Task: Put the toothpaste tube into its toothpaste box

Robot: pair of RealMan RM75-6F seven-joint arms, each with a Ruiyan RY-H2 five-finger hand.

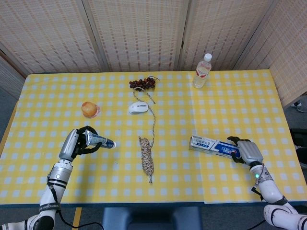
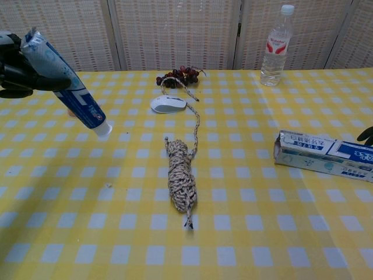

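My left hand (image 1: 76,143) grips the blue-and-white toothpaste tube (image 1: 100,141) by its crimped end, lifted off the table at the left. In the chest view the tube (image 2: 71,88) slants down to the right with its white cap lowest, and the left hand (image 2: 13,73) shows at the frame's left edge. The toothpaste box (image 1: 213,146) lies flat at the right, its open flap end facing left. My right hand (image 1: 245,150) has its fingers and thumb around the box's right end. The chest view shows the box (image 2: 323,155) and only a dark fingertip (image 2: 367,135) behind it.
A coiled rope bundle (image 1: 147,160) lies mid-table between tube and box, its cord running back past a white mouse (image 1: 138,107) to grapes (image 1: 142,83). A water bottle (image 1: 202,70) stands at the back right. A round orange fruit sits behind my left hand.
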